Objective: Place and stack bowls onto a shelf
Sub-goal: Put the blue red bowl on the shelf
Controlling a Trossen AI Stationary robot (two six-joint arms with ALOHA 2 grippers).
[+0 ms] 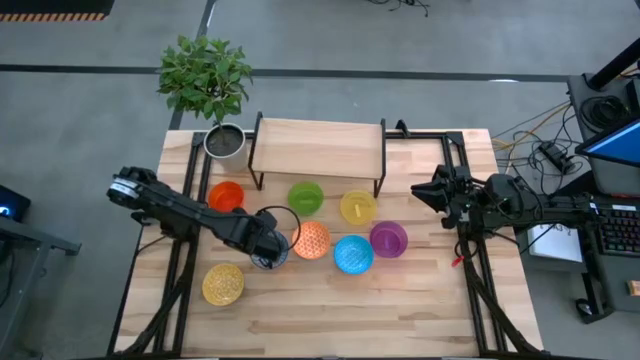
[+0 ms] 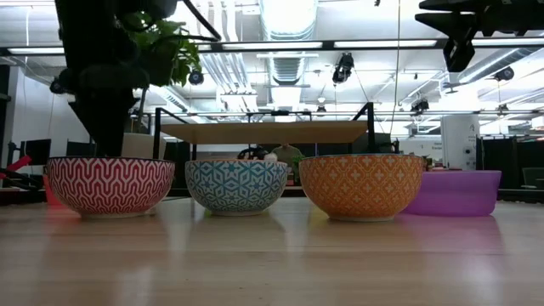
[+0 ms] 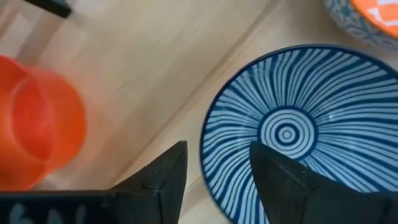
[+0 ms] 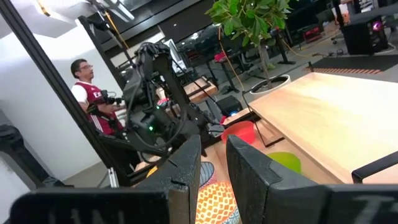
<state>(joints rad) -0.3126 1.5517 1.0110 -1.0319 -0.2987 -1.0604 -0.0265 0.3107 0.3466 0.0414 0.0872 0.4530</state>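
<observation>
The shelf (image 1: 315,150) stands at the table's far side with nothing on it. Several bowls sit upright on the table in front of it: red-orange (image 1: 226,196), green (image 1: 305,197), yellow (image 1: 358,207), purple (image 1: 388,239), bright blue (image 1: 353,254), orange patterned (image 1: 311,240) and yellow speckled (image 1: 223,284). My left gripper (image 3: 214,180) is open and points down over the blue-white patterned bowl (image 3: 292,130). Its rim (image 3: 206,177) runs between the fingers, one finger over the inside and one over the table. My right gripper (image 4: 214,180) is open, holds nothing, and hangs level above the table's right side (image 1: 420,190).
A grey plant pot (image 1: 225,140) with a leafy plant stands left of the shelf. The orange patterned bowl lies close beside the blue-white one (image 3: 367,12), and the red-orange bowl (image 3: 37,134) is on the other side. A person (image 4: 93,93) stands beyond the table. Bare wood lies along the near edge (image 1: 330,320).
</observation>
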